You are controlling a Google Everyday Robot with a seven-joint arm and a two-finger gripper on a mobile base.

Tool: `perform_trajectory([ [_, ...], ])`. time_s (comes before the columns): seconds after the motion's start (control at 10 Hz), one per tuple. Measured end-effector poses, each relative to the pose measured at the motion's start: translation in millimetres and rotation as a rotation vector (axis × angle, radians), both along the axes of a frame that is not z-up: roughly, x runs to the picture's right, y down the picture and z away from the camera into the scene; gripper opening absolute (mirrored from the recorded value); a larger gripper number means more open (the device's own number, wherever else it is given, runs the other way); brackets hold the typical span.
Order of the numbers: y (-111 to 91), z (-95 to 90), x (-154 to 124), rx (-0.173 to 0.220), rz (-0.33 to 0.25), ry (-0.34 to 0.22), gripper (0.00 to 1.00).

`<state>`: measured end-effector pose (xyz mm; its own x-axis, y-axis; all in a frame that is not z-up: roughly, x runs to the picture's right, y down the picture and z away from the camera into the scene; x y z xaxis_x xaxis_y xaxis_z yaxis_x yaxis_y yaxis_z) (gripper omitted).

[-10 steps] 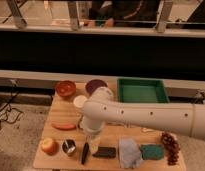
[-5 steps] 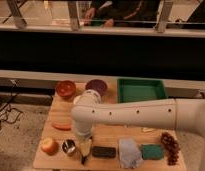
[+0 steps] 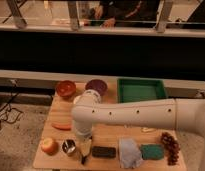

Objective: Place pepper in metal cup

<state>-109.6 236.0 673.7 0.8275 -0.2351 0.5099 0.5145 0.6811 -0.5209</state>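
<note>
The pepper [image 3: 61,126] is a slim orange-red vegetable lying on the left side of the wooden table [image 3: 113,137]. The metal cup [image 3: 69,148] stands upright near the front left edge, in front of the pepper. My gripper [image 3: 84,151] hangs down from the white arm [image 3: 126,116], just to the right of the metal cup and low over the table. It is in front of and to the right of the pepper, apart from it. A dark elongated thing shows right below the gripper. The pepper's right end is hidden by the arm.
A yellow-red apple [image 3: 48,145] lies left of the cup. An orange bowl [image 3: 65,88], a purple bowl [image 3: 96,86] and a green tray [image 3: 141,91] stand at the back. A black block [image 3: 103,151], grey cloth [image 3: 130,152], green sponge [image 3: 152,151] and grapes [image 3: 170,147] line the front.
The arm has shifted slightly left. The gripper is still at the front left, beside the metal cup. The pepper and cup have not moved.
</note>
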Motion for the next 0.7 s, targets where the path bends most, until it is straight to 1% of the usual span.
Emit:
perform_trajectory([
  [0.2, -5, 6.3, -20, 0.005, -0.004, -0.006, 0.8],
  [0.4, -14, 17.8, -45, 0.01, -0.019, -0.011, 0.8],
  [0.7, -28, 27.8, -61, 0.029, -0.027, -0.014, 0.8],
])
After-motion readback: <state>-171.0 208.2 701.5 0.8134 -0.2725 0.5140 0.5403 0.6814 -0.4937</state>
